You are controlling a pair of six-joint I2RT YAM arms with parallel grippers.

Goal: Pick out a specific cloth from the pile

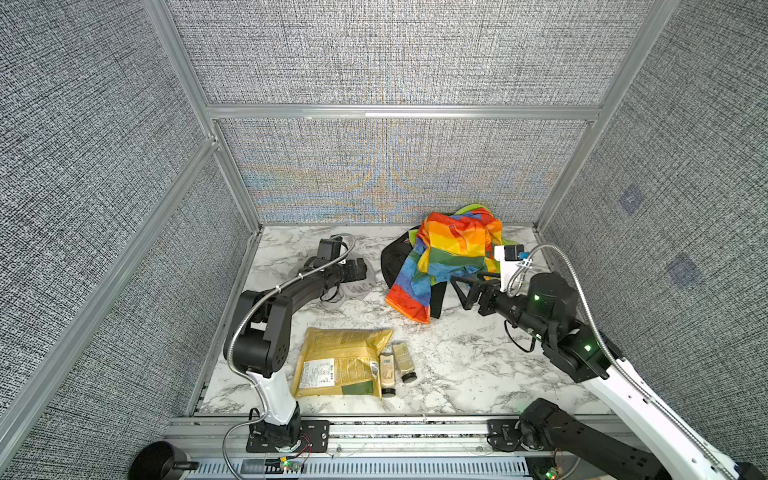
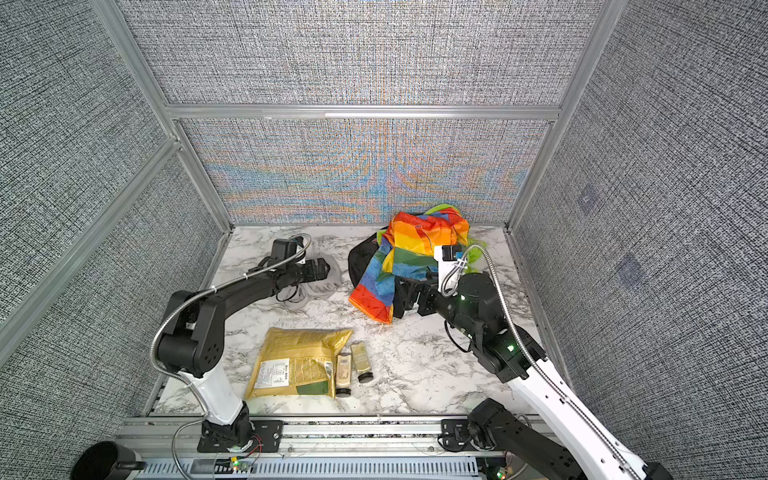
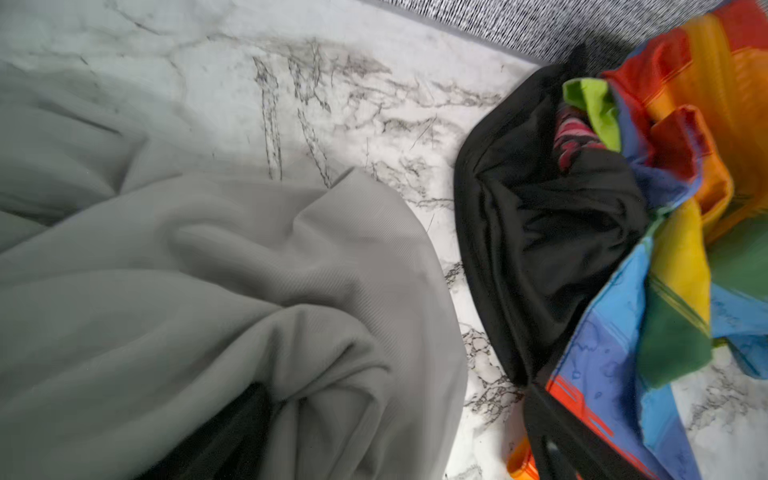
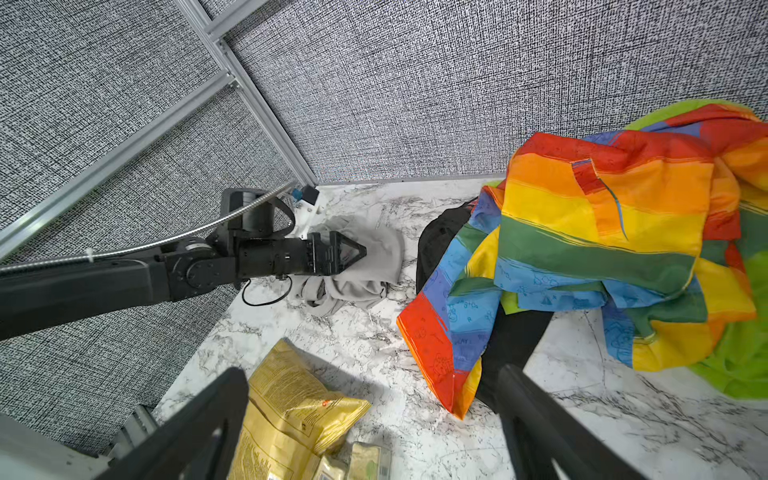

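the cloth (image 1: 358, 291) lies crumpled on the bench (image 1: 457, 365), clear of the pile (image 1: 453, 257), so the picking-out looks all but done. the left hand (image 4: 360, 251) sits open over it, gripping nothing; the right hand (image 4: 372, 374) is open and empty beside the pile. only drawing back seems to remain.

Place: a robot test cell in a lab.
Walls: grey woven panels (image 1: 395, 50) in aluminium framing (image 1: 399, 112) close off three sides.
Surface: a marble-look tabletop (image 1: 457, 365).
Mounts: the left arm (image 1: 266, 320) and right arm (image 1: 565, 340) are bolted to a metal rail (image 1: 415, 431) along the front.
Wiring: bare cables run over a slotted cable duct (image 1: 374, 469).
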